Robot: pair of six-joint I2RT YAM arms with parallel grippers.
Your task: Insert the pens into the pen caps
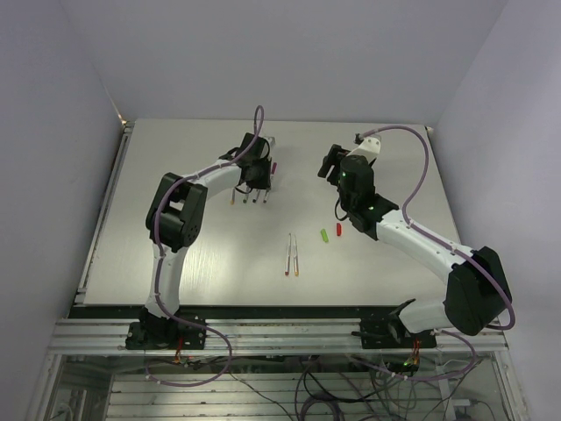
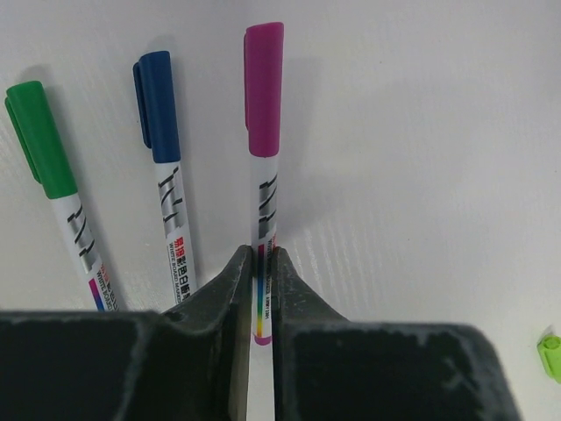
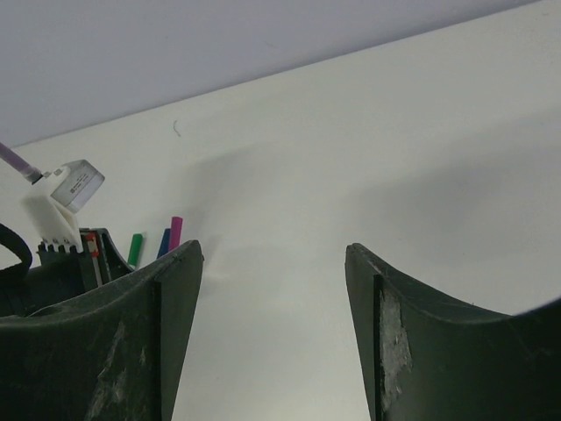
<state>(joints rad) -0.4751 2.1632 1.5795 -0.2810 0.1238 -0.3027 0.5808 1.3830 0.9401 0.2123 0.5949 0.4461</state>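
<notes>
Between fingers of the left end effector [image 2: 260,256]: magenta pen [image 2: 263,96], clamped.
Blue pen [image 2: 166,158], green pen [image 2: 48,158] just left; right end effector [image 3: 272,254] jaws wide apart.

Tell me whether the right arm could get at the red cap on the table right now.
Probably yes. The right hand is open and empty, and the red cap lies uncovered beside that arm, though it would have to fold back.
</notes>
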